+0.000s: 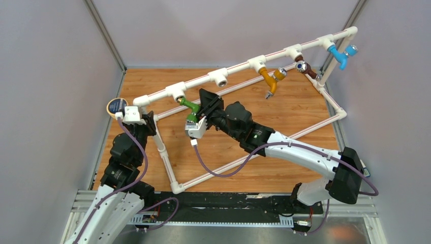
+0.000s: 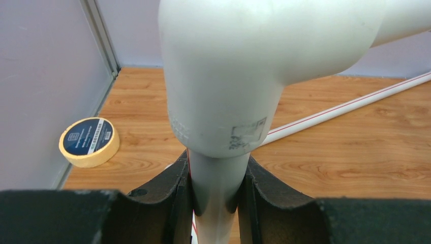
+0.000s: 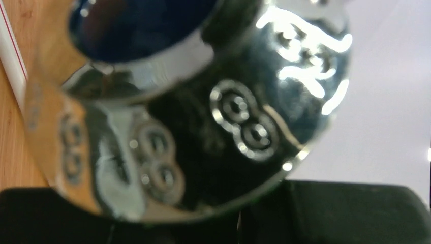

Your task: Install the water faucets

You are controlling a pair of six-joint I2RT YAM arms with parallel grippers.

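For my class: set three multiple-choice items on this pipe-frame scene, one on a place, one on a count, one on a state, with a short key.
1. Where does the round yellow roll of tape lie? A. on the wooden table, left of the corner of the frame; B. inside the frame; C. at the table's right edge.
2. How many coloured Y-shaped plastic faucets show from above? A. two; B. four; C. six.
3. How is the left gripper? A. open above the table; B. shut on the upright white plastic pipe; C. shut on the tape.
Key: 1 A, it lies beyond the white elbow; 2 B, green faucet, orange faucet, brown faucet, blue faucet; 3 B, its fingers clamp the pipe.
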